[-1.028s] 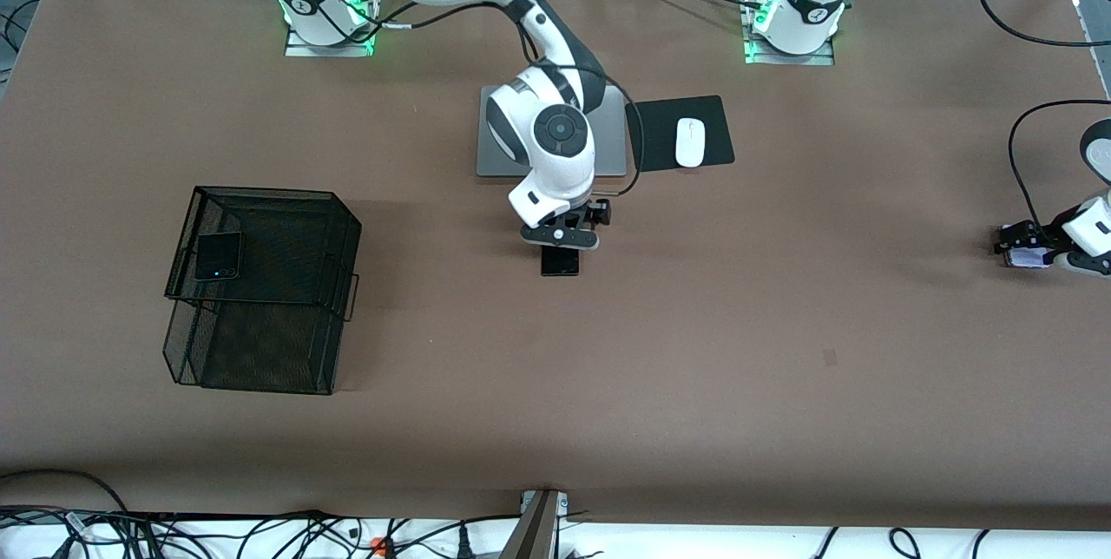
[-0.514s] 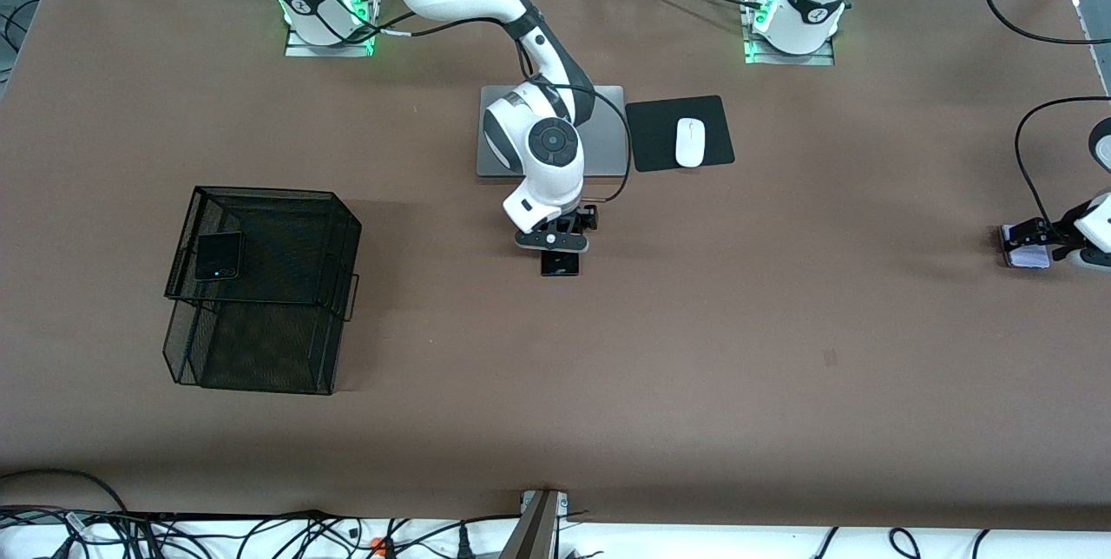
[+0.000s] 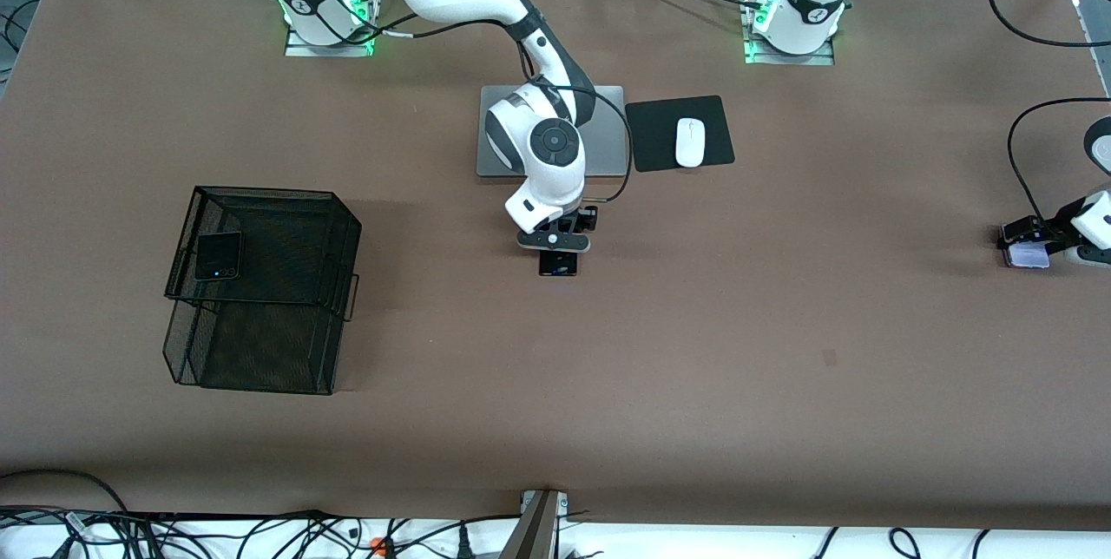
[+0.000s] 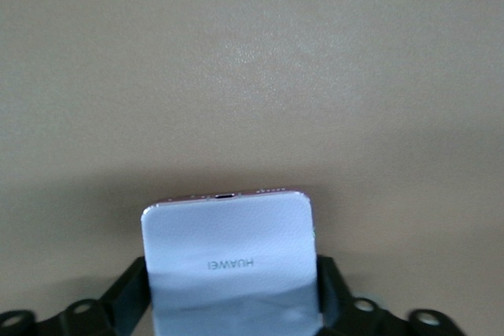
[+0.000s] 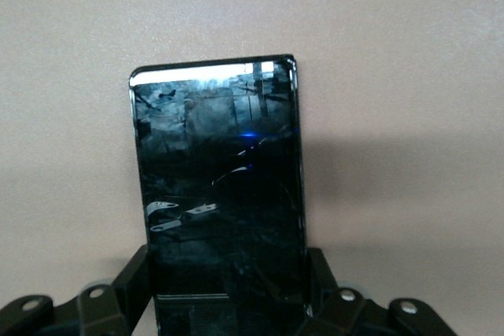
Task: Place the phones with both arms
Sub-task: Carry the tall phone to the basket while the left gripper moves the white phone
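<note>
On the brown table (image 3: pixel 781 351), largest item: black mesh basket (image 3: pixel 260 281), well apart from both grippers, toward the right arm's end. Black flip phone (image 3: pixel 217 255) lies on the basket's upper tier, lenses up.

Silver laptop (image 3: pixel 608 129) sits just above the right gripper in the front view, partly covered by the right arm's wrist. Black mouse pad (image 3: pixel 660 134) beside it carries the white mouse (image 3: pixel 690 142).

Right gripper (image 3: pixel 557 257) is at mid-table, pointing down. Fingers (image 5: pixel 134 281) sit against both long edges of the slim black slab phone (image 5: pixel 220 194), pinching it; the glossy face reflects the room. Front view shows only the phone's end (image 3: pixel 558 265) sticking out past the gripper, toward the camera. Can't tell if it's off the table.

Left gripper (image 3: pixel 1028 242) is at the left arm's end of the table, low near the surface. Fingers (image 4: pixel 130 293) clamp both sides of the pale lilac-white flip phone (image 4: pixel 230 257); "HUAWEI" lettering reads upside down in the left wrist view. Phone's free end (image 3: pixel 1026 256) pokes out from the gripper. Contact with the table not resolvable.
</note>
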Action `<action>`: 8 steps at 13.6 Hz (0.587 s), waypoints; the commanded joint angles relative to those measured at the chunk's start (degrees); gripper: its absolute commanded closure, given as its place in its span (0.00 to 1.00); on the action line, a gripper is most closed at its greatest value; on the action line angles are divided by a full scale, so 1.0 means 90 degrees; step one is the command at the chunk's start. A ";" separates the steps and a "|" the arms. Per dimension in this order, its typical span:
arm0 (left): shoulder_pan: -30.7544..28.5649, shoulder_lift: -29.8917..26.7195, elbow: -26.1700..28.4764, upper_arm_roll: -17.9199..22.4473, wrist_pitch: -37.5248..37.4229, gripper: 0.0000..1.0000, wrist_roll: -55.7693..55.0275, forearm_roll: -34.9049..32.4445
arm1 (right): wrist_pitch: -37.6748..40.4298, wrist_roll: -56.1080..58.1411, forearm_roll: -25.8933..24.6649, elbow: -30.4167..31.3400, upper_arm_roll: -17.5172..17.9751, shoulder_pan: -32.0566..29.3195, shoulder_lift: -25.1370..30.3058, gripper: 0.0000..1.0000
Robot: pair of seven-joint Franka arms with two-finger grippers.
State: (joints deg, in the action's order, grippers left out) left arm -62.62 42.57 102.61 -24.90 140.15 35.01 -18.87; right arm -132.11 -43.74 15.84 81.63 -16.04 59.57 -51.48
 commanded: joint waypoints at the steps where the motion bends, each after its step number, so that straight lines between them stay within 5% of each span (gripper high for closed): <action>1: 0.0034 -0.0032 -0.0034 -0.0084 -0.0103 0.71 0.0162 0.0163 | 0.0272 0.0075 -0.0002 -0.0056 -0.0014 -0.0007 0.0309 1.00; 4: 0.0257 -0.0558 -0.0247 -0.0503 -0.0901 0.70 0.0075 0.0134 | 0.1121 0.0046 -0.0002 -0.0319 -0.0208 -0.0047 0.0796 1.00; 8: 0.1437 -0.0638 -0.1612 -0.0534 -0.2862 0.70 -0.0645 0.0114 | 0.2566 0.0201 -0.0050 -0.0388 -0.0911 -0.0037 0.1860 1.00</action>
State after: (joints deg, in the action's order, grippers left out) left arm -55.05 37.77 94.01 -30.66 122.72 32.15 -18.87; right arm -114.74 -43.57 15.84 76.49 -21.81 59.39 -40.97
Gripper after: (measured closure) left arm 0.154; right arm 0.189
